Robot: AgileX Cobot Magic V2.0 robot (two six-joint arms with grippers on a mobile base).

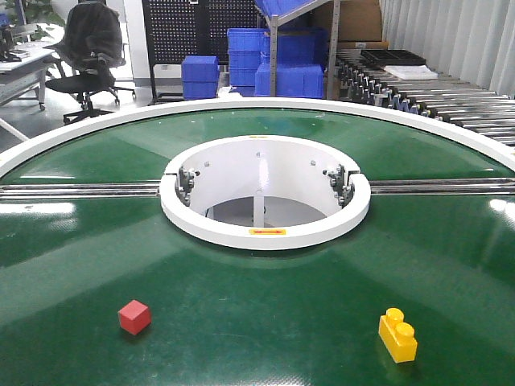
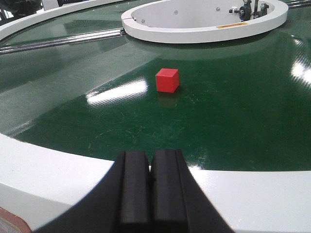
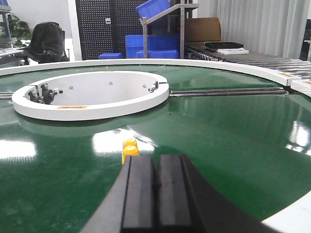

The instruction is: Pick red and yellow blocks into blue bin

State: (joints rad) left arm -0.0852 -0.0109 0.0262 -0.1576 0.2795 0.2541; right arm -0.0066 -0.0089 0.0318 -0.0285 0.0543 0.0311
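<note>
A small red cube (image 1: pixel 134 316) rests on the green belt at the front left; in the left wrist view the red cube (image 2: pixel 167 80) lies well ahead of my left gripper (image 2: pixel 150 160), which is shut and empty over the white rim. A yellow studded brick (image 1: pixel 398 334) sits at the front right. In the right wrist view the yellow brick (image 3: pixel 129 149) is partly hidden and well ahead of my right gripper (image 3: pixel 155 162), which is shut with nothing in it. The blue bin is out of view.
A raised white ring (image 1: pixel 265 233) circles the opening at the belt's centre, with metal rails (image 1: pixel 80 190) running out to either side. A white outer rim (image 2: pixel 58 174) borders the belt. Blue ribbed crates (image 1: pixel 201 76) and a roller conveyor (image 1: pixel 434 96) stand beyond.
</note>
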